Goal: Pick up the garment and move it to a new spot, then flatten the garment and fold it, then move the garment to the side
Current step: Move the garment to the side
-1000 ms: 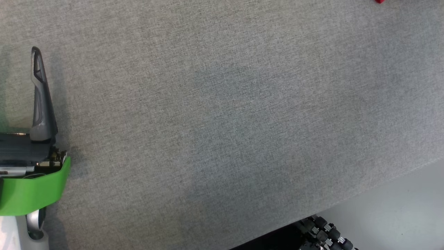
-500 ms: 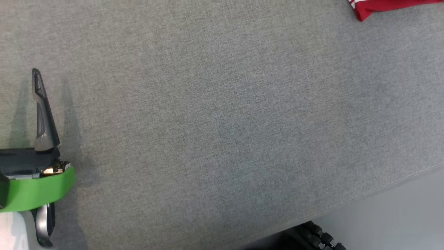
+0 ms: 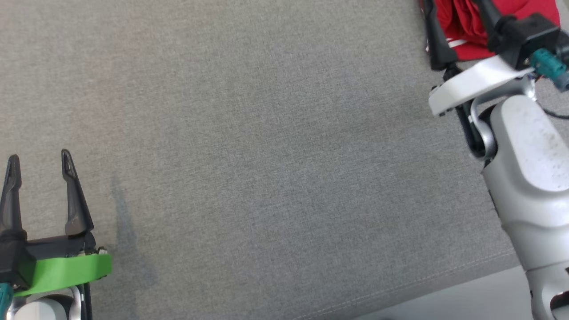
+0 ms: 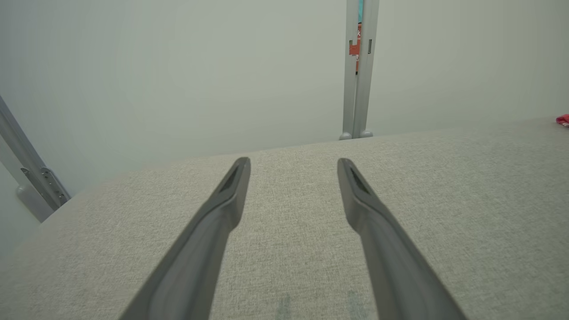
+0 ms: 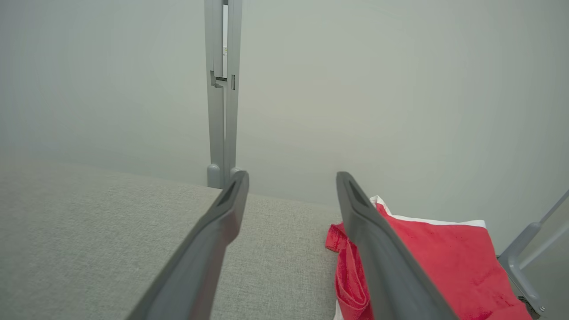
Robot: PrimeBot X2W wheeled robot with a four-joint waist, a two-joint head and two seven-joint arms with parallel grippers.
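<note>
The head camera has swung toward the far right corner of the grey surface (image 3: 266, 155) over the last second. The red garment (image 3: 464, 26), earlier a sliver at the picture's edge, now shows with the right gripper (image 5: 293, 178) over it. The jaws are spread wide and grip nothing, one finger over the cloth and the other over bare surface. The left gripper (image 3: 40, 156) hangs near the left edge, jaws equally wide and empty. That fits either a reach to lift the garment or a release after setting it aside. Its white-trimmed edge runs roughly along the far edge, with a rumpled fold on its left side. Too much is cut off to settle its long axis.
</note>
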